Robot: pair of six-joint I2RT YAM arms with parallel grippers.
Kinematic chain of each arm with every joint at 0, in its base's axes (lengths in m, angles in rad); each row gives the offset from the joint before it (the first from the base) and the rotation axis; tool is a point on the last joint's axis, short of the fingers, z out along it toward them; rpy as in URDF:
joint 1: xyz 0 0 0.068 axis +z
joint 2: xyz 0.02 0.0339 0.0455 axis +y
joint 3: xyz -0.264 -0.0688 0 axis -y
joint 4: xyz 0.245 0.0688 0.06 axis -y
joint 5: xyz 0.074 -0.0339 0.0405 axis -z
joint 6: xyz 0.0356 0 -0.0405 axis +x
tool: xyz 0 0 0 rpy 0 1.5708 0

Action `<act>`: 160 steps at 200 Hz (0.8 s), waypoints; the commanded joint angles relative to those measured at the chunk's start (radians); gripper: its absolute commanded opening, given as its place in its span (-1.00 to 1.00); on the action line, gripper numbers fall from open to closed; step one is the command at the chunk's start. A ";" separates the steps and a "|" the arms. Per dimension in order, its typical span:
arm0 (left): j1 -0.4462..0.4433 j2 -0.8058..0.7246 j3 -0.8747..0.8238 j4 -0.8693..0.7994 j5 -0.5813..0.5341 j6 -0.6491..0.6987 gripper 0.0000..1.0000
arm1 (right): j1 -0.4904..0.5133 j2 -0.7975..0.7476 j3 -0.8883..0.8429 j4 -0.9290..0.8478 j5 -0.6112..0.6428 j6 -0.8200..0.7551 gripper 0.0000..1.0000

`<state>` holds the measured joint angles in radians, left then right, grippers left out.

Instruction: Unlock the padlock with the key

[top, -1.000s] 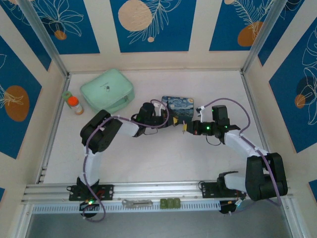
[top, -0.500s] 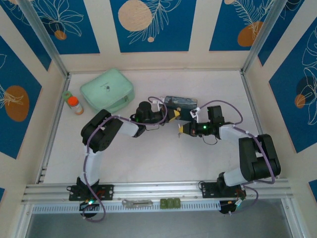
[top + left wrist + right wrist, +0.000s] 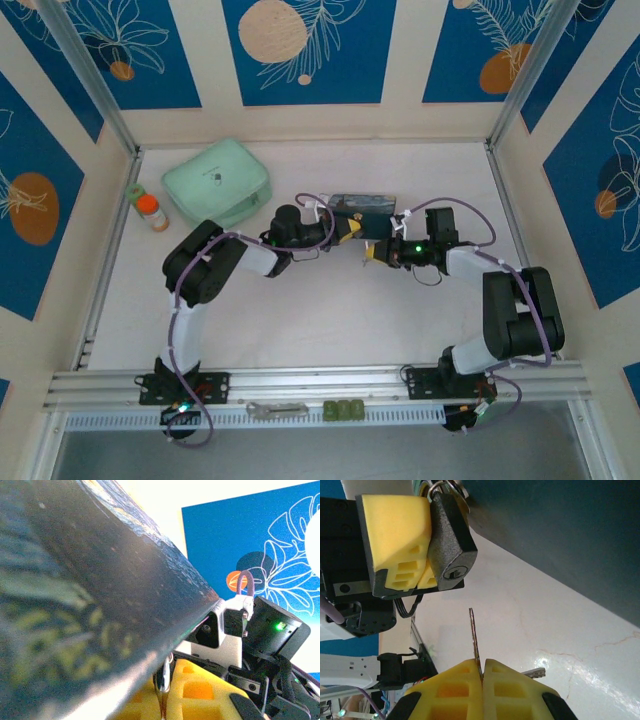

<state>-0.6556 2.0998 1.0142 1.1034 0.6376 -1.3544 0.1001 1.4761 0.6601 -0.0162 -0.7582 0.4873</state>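
Tightly together, the right fingers (image 3: 450, 685) clamp the key (image 3: 474, 635), its thin blade standing up toward 12 o'clock in the right wrist view. The blade's tip is just short of the keyhole in the underside of the padlock (image 3: 451, 540) and does not touch it. The padlock's dark body sits at 11 o'clock, gripped against the yellow pads of the left fingers (image 3: 395, 530), with its silvery shackle up at the edge of the blue tin (image 3: 560, 530). From above, both arms meet at the tin's 6 o'clock side over the white bench (image 3: 330, 310). A mint-green pouch (image 3: 217, 182) lies well apart at 10 o'clock.
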 commanded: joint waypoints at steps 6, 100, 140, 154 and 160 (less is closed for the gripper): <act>-0.001 0.009 -0.005 0.121 0.072 0.007 -1.00 | -0.002 0.010 0.019 0.013 -0.035 0.019 -1.00; -0.010 0.018 -0.023 0.126 0.094 0.057 -1.00 | 0.045 0.042 0.044 0.026 -0.028 0.041 -1.00; -0.020 0.031 -0.031 0.163 0.088 0.048 -1.00 | 0.058 0.060 0.055 0.024 -0.034 0.034 -1.00; -0.019 0.045 -0.031 0.197 0.085 0.025 -1.00 | 0.058 0.070 0.055 0.013 -0.034 0.025 -1.00; -0.019 0.051 -0.028 0.212 0.085 0.013 -1.00 | 0.057 0.073 0.053 0.011 -0.041 0.023 -1.00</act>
<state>-0.6548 2.1269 0.9833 1.1717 0.6678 -1.3273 0.1375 1.5230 0.6884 0.0124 -0.7628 0.5243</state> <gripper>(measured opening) 0.074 0.050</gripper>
